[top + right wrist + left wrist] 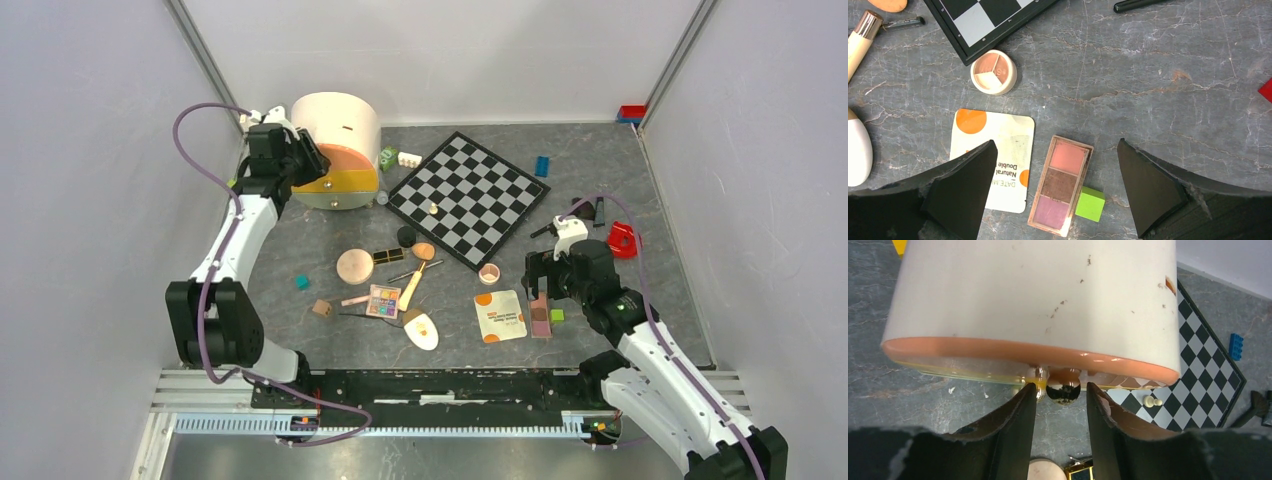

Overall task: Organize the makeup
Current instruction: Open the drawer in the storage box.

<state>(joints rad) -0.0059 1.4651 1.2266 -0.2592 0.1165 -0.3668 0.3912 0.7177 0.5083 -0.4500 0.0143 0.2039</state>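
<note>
Left gripper (1060,387) at knob (1064,394) of round case (1038,300)
Knob lies between the half-spread fingers (1015,430), dead ahead; right gripper (1056,141) spread wide.

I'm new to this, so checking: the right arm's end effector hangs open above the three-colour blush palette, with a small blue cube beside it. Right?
Not quite. The cube beside the blush palette is green, not blue; the right wrist view shows it. The rest stands: the right end effector hangs open above that palette.
</note>
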